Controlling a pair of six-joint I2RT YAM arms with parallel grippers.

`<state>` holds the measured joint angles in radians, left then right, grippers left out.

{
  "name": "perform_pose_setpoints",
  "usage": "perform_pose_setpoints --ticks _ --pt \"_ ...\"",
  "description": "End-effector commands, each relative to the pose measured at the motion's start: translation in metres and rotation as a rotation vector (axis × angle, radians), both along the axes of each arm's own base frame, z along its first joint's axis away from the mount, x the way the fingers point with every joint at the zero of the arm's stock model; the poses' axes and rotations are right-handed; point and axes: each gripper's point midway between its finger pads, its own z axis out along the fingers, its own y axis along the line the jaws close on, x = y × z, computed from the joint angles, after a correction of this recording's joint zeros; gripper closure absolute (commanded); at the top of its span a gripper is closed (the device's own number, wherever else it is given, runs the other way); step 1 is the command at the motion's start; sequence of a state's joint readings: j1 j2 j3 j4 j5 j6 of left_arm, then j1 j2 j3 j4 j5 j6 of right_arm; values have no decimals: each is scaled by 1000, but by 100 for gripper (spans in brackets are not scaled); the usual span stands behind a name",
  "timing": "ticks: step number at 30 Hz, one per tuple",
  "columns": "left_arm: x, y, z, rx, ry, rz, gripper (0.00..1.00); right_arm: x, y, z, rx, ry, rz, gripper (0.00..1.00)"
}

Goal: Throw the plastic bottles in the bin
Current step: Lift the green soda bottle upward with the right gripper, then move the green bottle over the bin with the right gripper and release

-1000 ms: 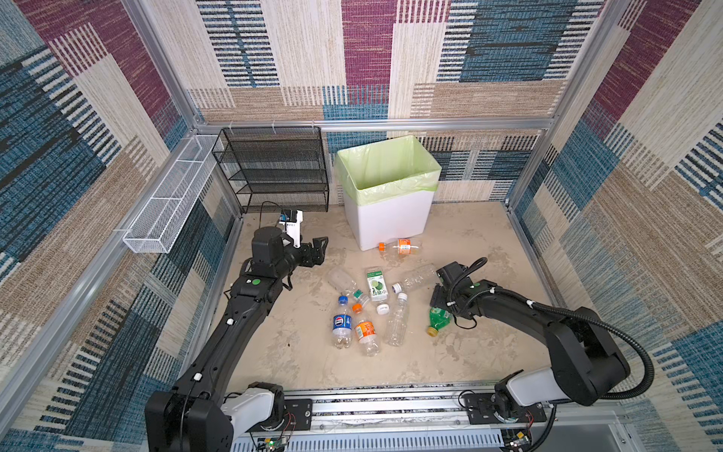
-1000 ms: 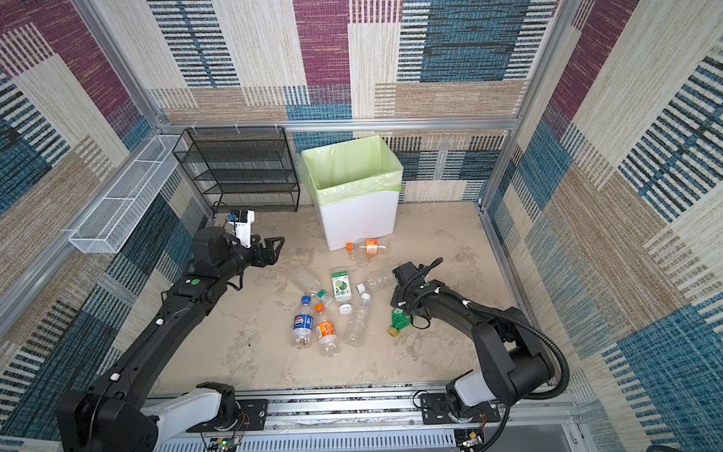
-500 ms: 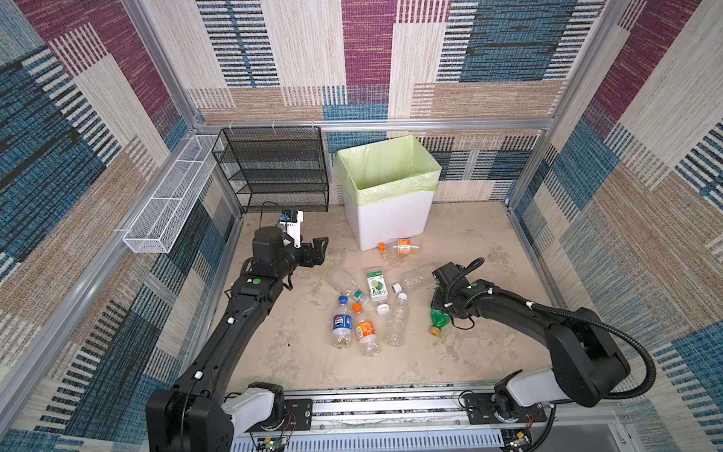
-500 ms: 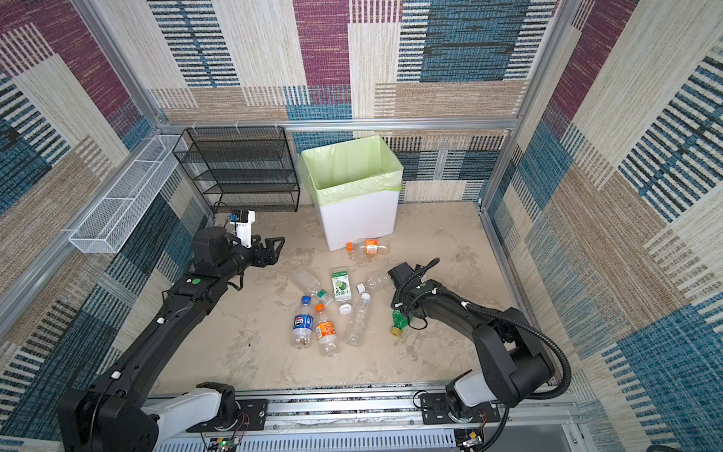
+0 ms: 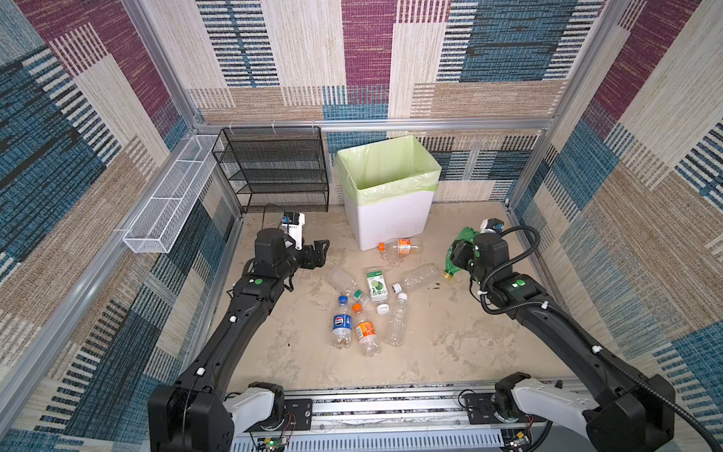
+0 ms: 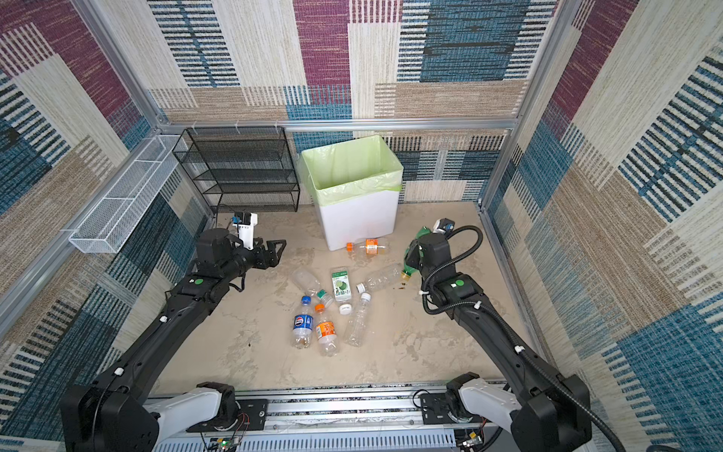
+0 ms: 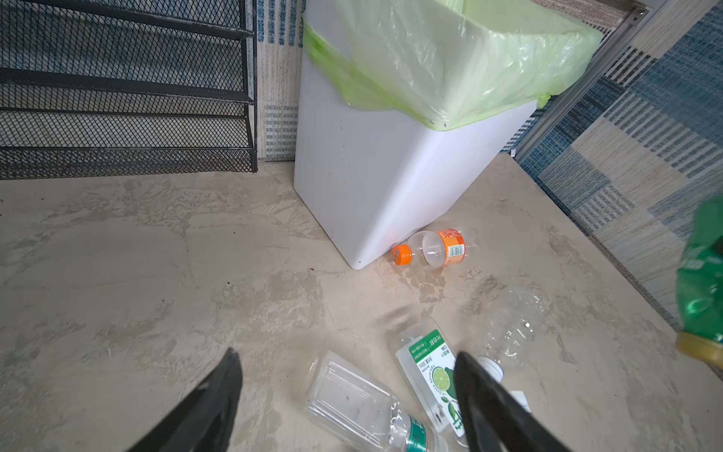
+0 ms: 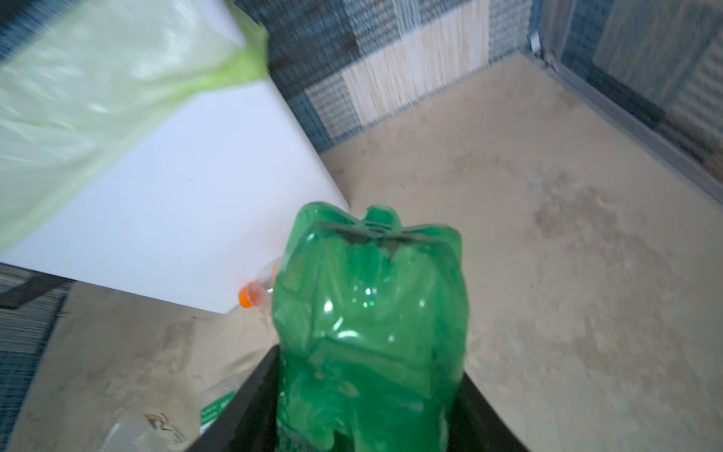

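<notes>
Your right gripper clamps the green bottle, held aloft for the bin; left gripper hovers open, empty

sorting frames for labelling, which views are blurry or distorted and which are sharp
Right wrist view: motion blur smears the bin and floor, green bottle clearer. Left wrist view: sharp, orange-label bottle crisp. Both top views: sharp, wide-angle, frame posts splay outward.

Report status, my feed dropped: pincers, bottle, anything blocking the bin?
Right pincer shut on green bottle, held off the floor. Left pincer open, empty. Bin top open; orange-capped bottle lies at its base, nothing over the rim.
</notes>
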<state>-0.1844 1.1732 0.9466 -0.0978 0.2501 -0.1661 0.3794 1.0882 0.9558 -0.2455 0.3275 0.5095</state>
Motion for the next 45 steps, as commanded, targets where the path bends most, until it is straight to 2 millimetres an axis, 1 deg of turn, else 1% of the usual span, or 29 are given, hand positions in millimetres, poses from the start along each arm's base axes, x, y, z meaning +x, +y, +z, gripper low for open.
perform_pose_setpoints --ticks 1,2,5,7,9,12,14,16,19,20,22,24,25,26,28,29,30,31,33,35,38,40,42,43,45 --pt "0 -7 13 -37 -44 -5 15 2 -8 105 -54 -380 -15 46" --pt "0 -8 15 -45 -44 -9 15 -5 -11 129 -60 -473 -19 46" --pt "-4 -11 15 -102 -16 -3 15 -29 -16 185 -86 -702 -21 47" --pt "-8 -11 10 -149 2 13 15 -46 -13 210 -127 -828 10 47" --pt "-13 -10 1 -196 22 37 15 -67 -10 233 -157 -956 41 47" --pt "-19 -8 -15 -258 63 77 15 -91 -9 257 -169 -1101 55 48" --pt "-25 -10 -28 -304 100 91 16 -100 -9 271 -178 -1173 49 49" --pt "-29 -13 -38 -334 128 101 16 -102 -6 281 -194 -1222 50 49" --pt "-35 -15 -48 -357 150 119 16 -97 9 290 -201 -1292 103 49" --pt "-37 -16 -50 -366 158 127 16 -92 15 293 -189 -1314 119 49" --pt "-39 -15 -53 -377 165 139 16 -72 26 299 -179 -1314 143 49" --pt "-41 -14 -57 -386 177 159 16 -39 40 305 -176 -1283 162 49" --pt "-42 -13 -59 -389 182 168 16 -13 53 307 -188 -1235 192 48" --pt "-42 -12 -61 -389 192 175 16 24 71 307 -208 -1144 242 46" --pt "-42 -11 -65 -380 212 186 16 89 106 296 -234 -947 352 41" --pt "-42 -11 -67 -372 225 192 16 113 119 287 -238 -863 394 36" --pt "-42 -11 -68 -364 234 195 16 134 132 274 -249 -783 441 29" --pt "-43 -10 -69 -358 239 196 16 151 139 262 -257 -706 466 23" --pt "-44 -9 -72 -351 246 203 16 171 145 249 -265 -618 484 8" --pt "-45 -9 -75 -338 252 202 15 179 142 246 -267 -578 464 0" --pt "-46 -8 -77 -318 260 199 14 175 130 254 -269 -590 427 1" --pt "-46 -8 -78 -299 263 194 13 165 121 262 -270 -623 406 1" --pt "-47 -9 -80 -276 272 183 12 153 111 264 -267 -653 377 1" --pt "-47 -9 -81 -268 279 184 12 146 105 264 -266 -663 360 1" --pt "-48 -9 -85 -260 303 188 12 132 91 257 -255 -672 326 1"
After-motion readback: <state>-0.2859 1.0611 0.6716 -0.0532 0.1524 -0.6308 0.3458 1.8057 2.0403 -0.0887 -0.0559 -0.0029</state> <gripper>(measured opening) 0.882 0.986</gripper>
